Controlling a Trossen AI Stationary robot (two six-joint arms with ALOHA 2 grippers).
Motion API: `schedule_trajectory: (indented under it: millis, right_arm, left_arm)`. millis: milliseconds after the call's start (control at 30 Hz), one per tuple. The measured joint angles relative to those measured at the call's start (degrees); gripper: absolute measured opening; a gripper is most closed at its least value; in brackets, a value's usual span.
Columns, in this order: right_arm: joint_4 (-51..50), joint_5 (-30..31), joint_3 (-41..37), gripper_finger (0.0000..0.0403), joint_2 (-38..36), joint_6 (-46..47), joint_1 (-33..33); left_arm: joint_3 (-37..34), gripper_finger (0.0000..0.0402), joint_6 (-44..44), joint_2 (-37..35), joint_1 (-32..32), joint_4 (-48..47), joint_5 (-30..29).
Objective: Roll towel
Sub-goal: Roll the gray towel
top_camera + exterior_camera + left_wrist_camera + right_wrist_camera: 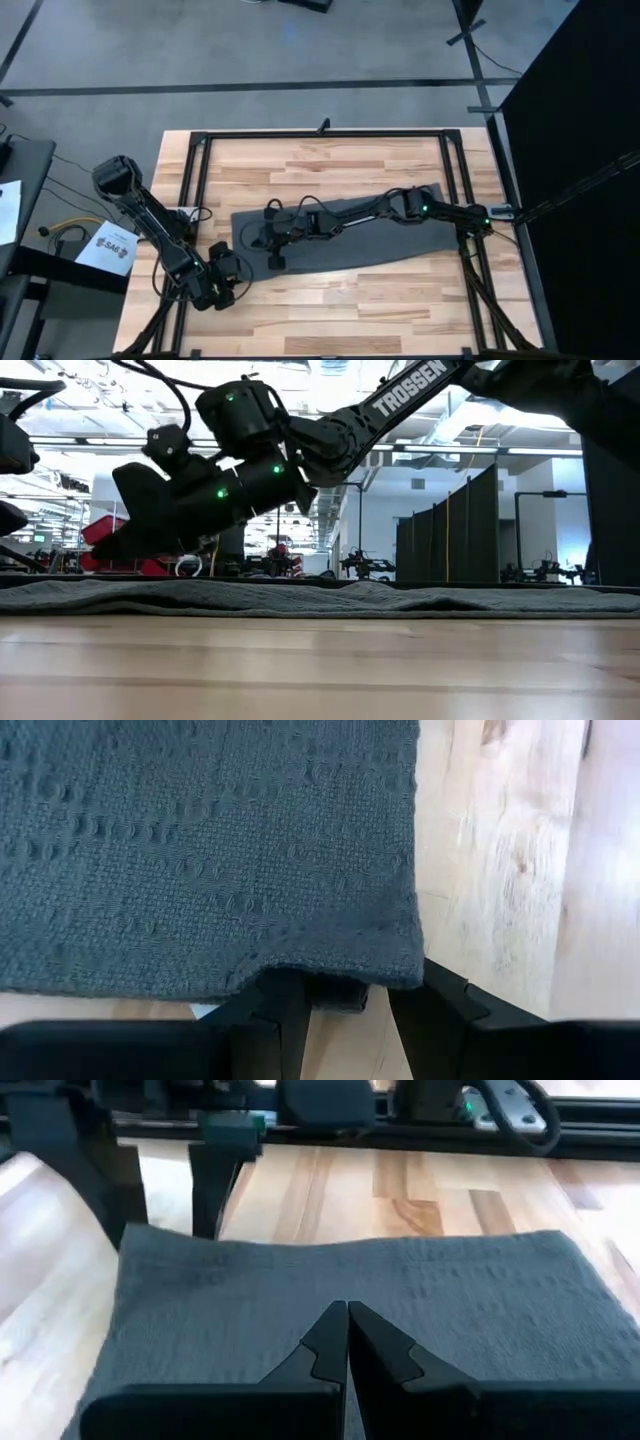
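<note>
One towel (390, 243), dark grey with a woven texture, lies spread flat across the middle of the wooden worktop (330, 165). It runs as a long strip from near the left edge toward the right edge, and in the low view it shows as a low, gently rippled band across the planks.

Two dark arms are at work. The right arm reaches in from the right edge and stretches far across the cloth, so that the right hand (274, 243) sits over the towel's left part. In its wrist view the two fingers meet tip to tip with no gap, pressed closed just above the grey fabric and holding nothing that can be seen. White lettering on this arm reads "TROSSEN" in the low view, and small green lights glow on its wrist.

The left arm comes from the left edge and bends toward the near left corner of the worktop. The left hand (345, 1003) is at the towel's corner there, its two fingers spread apart with the hem of the cloth lying just over their tips.

Beside the worktop's left edge lies one white sheet (108, 246) with a dark printed logo, too small to read surely.
</note>
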Motion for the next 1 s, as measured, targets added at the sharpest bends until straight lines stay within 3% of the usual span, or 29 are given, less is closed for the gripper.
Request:
schedule_trajectory:
  millis: [267, 533, 1000]
  right_arm:
    - [-0.9, 0.7, 1.2, 0.0, 0.8, 0.3, -1.8]
    - [-2.8, 1.2, 3.8, 0.0, 0.7, -3.6, -1.8]
    - [-3.8, 1.0, -0.2, 0.0, 0.7, -4.2, -1.0]
  left_arm:
    - [-0.2, 0.0114, 1.8, -1.0, 0.1, 6.2, 3.3]
    - [-0.2, 0.0114, 2.0, -0.7, 0.7, 6.0, 3.5]
    - [-0.3, 0.0114, 0.6, -0.5, -0.2, 9.7, 3.7]
